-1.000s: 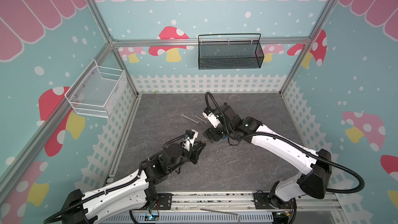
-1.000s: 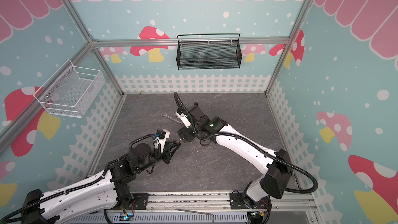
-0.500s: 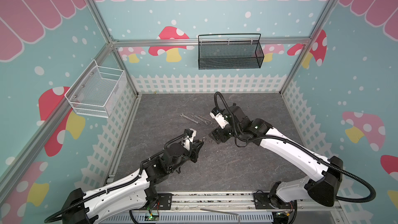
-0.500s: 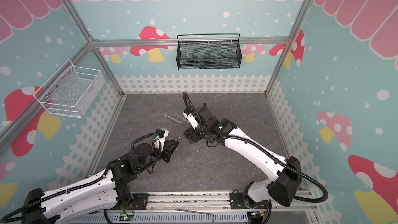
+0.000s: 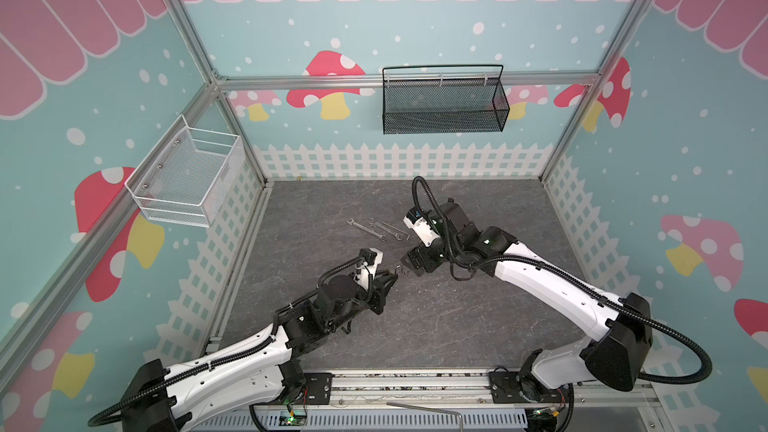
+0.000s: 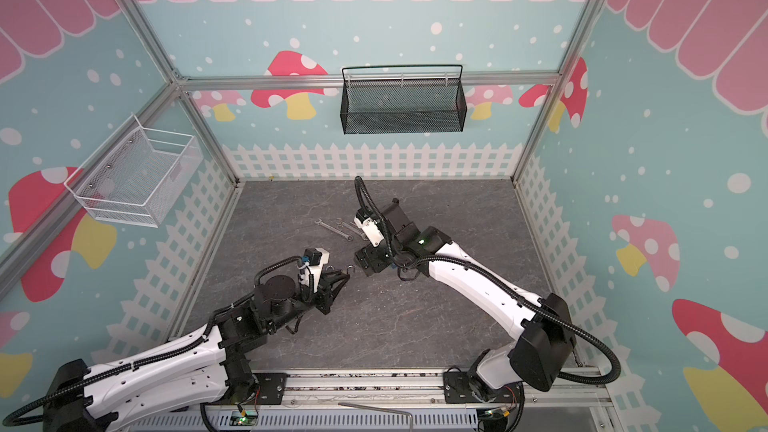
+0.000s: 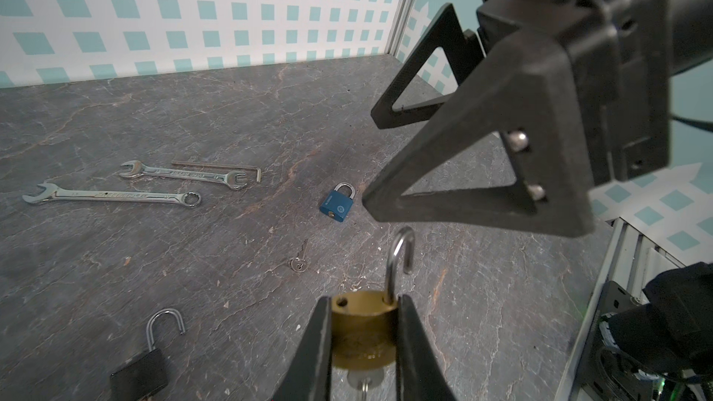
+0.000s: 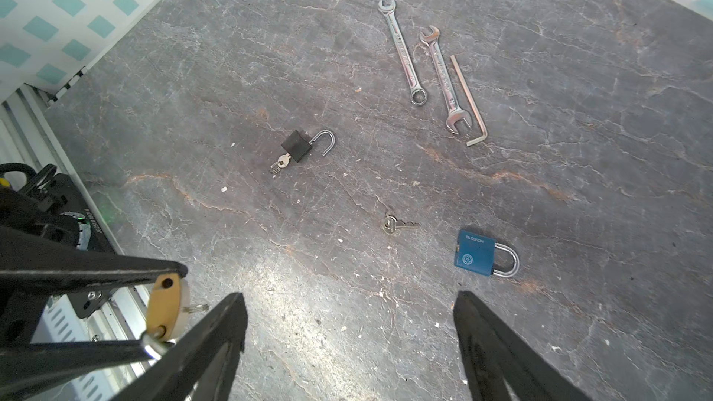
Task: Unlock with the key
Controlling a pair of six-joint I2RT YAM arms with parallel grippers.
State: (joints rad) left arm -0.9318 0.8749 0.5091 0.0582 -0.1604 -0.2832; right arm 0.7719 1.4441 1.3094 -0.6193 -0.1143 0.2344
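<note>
Taking the back wall as twelve o'clock, the left end effector (image 7: 364,314) hangs over the middle of the dark stone-patterned tabletop (image 5: 478,326). Its jaws are drawn in narrow and clamped on the body of a brass padlock (image 7: 362,337). The lock's steel shackle (image 7: 397,260) is sprung open, with one leg free of the body, and a key (image 7: 362,379) sits in the keyway at the opposite end.

The right end effector (image 8: 349,298) is at about two o'clock from that lock, just beside it. Its jaws are spread wide with nothing between them. One of its fingers (image 7: 474,187) is right next to the tip of the shackle, and I cannot tell whether they touch.

A black padlock (image 8: 297,145) lies flat on the tabletop, its shackle also swung open and a ringed key (image 8: 279,165) in its base. A blue padlock (image 8: 475,252) lies well apart from it with its shackle closed. A loose key (image 8: 397,224) rests between the two, nearer the blue one.

Toward eleven o'clock from the held lock, two wrenches (image 5: 368,228) (image 5: 392,231) lie side by side. A hex key (image 8: 468,102) lies along the outer one.

A black mesh basket (image 5: 442,105) hangs on the back wall at twelve o'clock. A white wire basket (image 5: 187,180) hangs on the side wall at about ten.
</note>
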